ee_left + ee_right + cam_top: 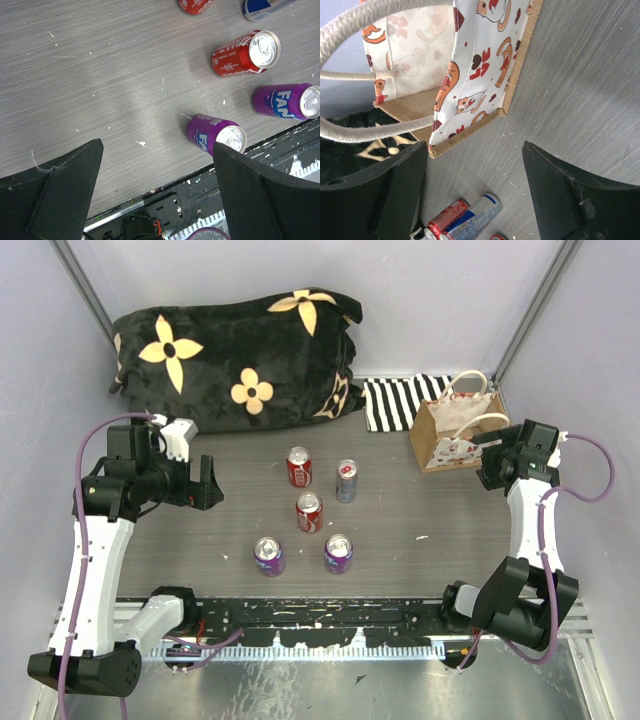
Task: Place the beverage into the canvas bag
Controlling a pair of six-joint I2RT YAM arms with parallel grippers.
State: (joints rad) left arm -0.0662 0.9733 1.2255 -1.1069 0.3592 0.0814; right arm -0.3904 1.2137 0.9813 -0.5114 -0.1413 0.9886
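Observation:
Several upright beverage cans stand mid-table: two red cola cans (299, 467) (309, 512), a silver-blue can (346, 481) and two purple cans (268, 556) (338, 553). The tan canvas bag (455, 430) stands upright at the back right, with cream handles and a white-and-red print. My left gripper (205, 484) is open and empty, above the table left of the cans. In the left wrist view a purple can (216, 135) is just beyond the right finger's tip. My right gripper (491, 456) is open and empty, close by the bag's right front; its wrist view (475, 147) shows the bag (485, 65).
A black pillow with yellow flowers (235, 360) lies along the back. A black-and-white striped cloth (400, 402) lies behind the bag. Grey walls close in both sides. A black rail (330, 625) runs along the near table edge.

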